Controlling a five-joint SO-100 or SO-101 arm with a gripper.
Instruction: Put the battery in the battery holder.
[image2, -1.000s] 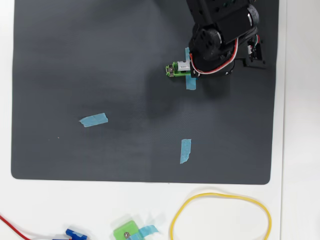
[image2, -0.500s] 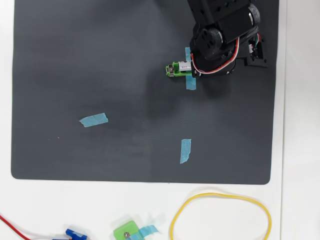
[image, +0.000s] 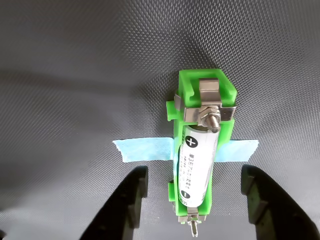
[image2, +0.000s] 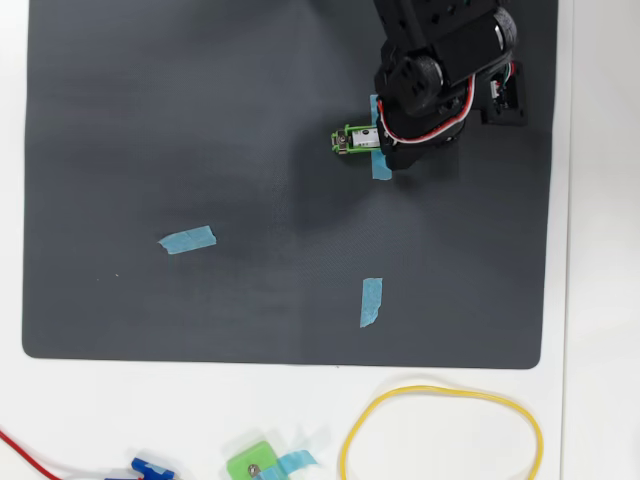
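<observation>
Since a second ago the arm (image2: 440, 70) has hardly moved in the overhead view, so it still covers the right part of the battery holder (image: 202, 145), leaving only the holder's left end showing there. The battery (image: 196, 167) lies lengthwise inside the green frame, its plus mark toward the far contact and its minus mark toward the near one; it looks slightly tilted rather than fully seated, though that is hard to judge. A blue tape strip (image: 145, 150) runs crosswise under the holder, stuck to the dark mat (image2: 200, 120). The fingers (image: 192, 200) are spread wide, one dark tip on each side of the holder's near end, gripping nothing and clear of the frame. In the wrist view both fingers are cut off behind the tips by the lower edge. Two loose tape strips (image2: 187, 239) lie on the mat, well apart from the holder. On the white counter (image2: 600, 400) below the mat sit a yellow loop (image2: 440, 392) and a squarish green piece (image2: 250, 464).
</observation>
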